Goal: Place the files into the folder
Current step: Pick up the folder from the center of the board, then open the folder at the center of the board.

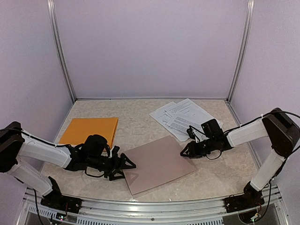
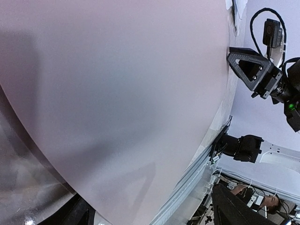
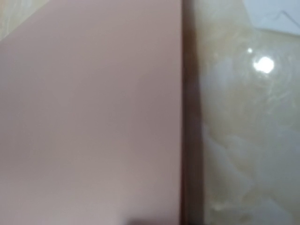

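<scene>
The pink folder (image 1: pixel 161 164) lies shut and flat on the marble table, near the front. The files (image 1: pixel 180 117), white printed sheets, are fanned out behind its right corner; one corner of them shows in the right wrist view (image 3: pixel 276 11). My left gripper (image 1: pixel 125 167) is open at the folder's left corner, its jaws spread around that edge. The folder's cover (image 2: pixel 117 93) fills the left wrist view, with a finger's shadow on it. My right gripper (image 1: pixel 187 152) rests at the folder's right corner. Its fingers do not show in its own view, only the folder's edge (image 3: pixel 180 117).
An orange folder (image 1: pixel 89 130) lies flat at the left, behind my left arm. The metal rail (image 1: pixel 154 206) runs along the table's front edge. White walls close in the back and both sides.
</scene>
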Motion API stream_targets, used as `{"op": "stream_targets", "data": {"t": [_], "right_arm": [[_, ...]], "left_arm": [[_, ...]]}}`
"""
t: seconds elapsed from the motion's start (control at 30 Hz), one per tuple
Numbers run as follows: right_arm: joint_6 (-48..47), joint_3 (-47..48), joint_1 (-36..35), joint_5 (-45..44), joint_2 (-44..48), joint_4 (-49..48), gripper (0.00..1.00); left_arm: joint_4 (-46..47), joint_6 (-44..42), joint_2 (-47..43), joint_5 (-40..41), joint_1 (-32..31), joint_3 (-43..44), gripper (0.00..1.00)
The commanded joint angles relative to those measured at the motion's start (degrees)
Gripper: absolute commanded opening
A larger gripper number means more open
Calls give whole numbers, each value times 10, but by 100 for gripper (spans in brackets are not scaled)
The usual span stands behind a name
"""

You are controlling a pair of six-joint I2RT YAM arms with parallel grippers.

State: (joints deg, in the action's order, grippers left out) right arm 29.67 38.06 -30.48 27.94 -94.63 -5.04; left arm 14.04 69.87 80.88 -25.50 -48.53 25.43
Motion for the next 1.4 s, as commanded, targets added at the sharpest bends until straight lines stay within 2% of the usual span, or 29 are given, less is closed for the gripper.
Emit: {"op": "stream_targets", "data": {"t": [0.0, 0.3, 0.47, 0.53, 0.73, 0.93, 1.03, 1.17, 1.37], "right_arm": [[1, -12, -5, 4, -20, 2, 32], [-4, -9, -5, 5, -26, 4, 32], [-5, -8, -5, 4, -26, 7, 32], [-6, -7, -5, 5, -24, 8, 32], [-17, 3, -5, -4, -16, 31, 32], [-39, 27, -5, -21, 5, 84, 32], [-52, 47, -4, -39, 32, 126, 32], [-64, 80, 1, -59, 74, 177, 33], [-76, 123, 11, -83, 114, 230, 34]], "left_arm": [[95, -2, 6, -4, 6, -8, 81], [201, 6, 25, 1, 19, -22, 75], [227, 11, 42, 0, 22, -20, 72], [229, 8, 46, -5, 23, -15, 68], [201, -21, 39, -1, 25, 3, 48], [118, -82, -11, 6, 19, 38, 19], [33, -142, -52, 55, -1, 71, 2], [-71, -217, -124, 132, -31, 115, 0], [-210, -327, -154, 239, -71, 203, 0]]}}
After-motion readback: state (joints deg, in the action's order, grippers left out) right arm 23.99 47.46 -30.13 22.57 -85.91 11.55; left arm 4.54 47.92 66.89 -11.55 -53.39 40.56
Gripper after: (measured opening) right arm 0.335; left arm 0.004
